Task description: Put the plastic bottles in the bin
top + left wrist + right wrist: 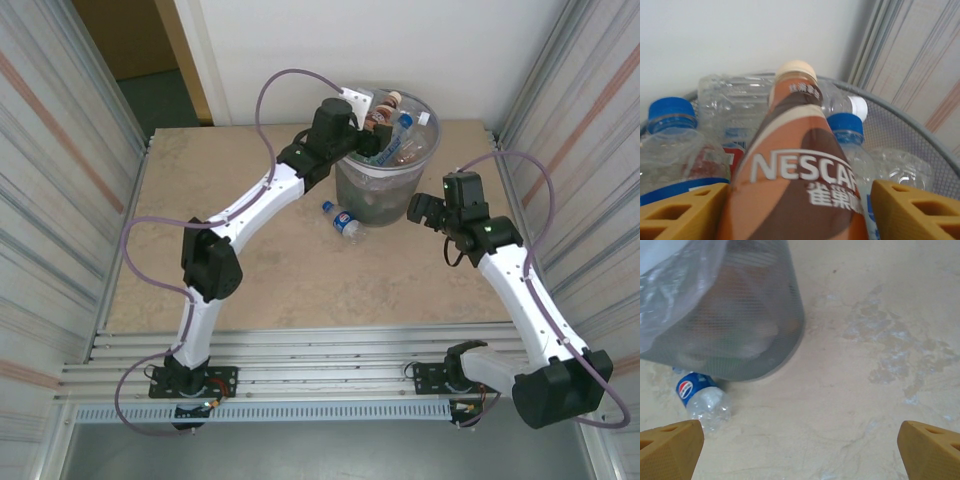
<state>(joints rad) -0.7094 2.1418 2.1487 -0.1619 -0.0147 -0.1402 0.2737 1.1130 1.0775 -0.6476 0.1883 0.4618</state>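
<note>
The left tool hangs over the bin's mouth with its two orange fingers apart. A brown-labelled bottle with a cream cap stands between them, neck pointing away from the wrist. The left finger sits right at the label's edge. On the other side a thin strip of clear plastic shows between the label and the right finger, so the tool is not clamped on the bottle.

Around this bottle lies a heap of other bottles inside the bin. A blue-capped clear bottle is at the left and a second blue-capped bottle is just to the right. A white-capped bottle lies behind that, and a crumpled clear bottle lies across the back. The grey mesh wall curves round them at the right. From the top camera the heap reaches close to the rim, and the bin stands at the far middle of the bench, near the back wall.

The right tool is well above the bench, just to the right of the bin. Its fingers are spread wide with nothing but bare bench between them. Ahead of it the bin's mesh side shows, with the clear bag liner folded over the top.

One blue-labelled bottle lies on its side on the bench at the bin's foot. It is on the bin's near left side, between the two arms.
</note>
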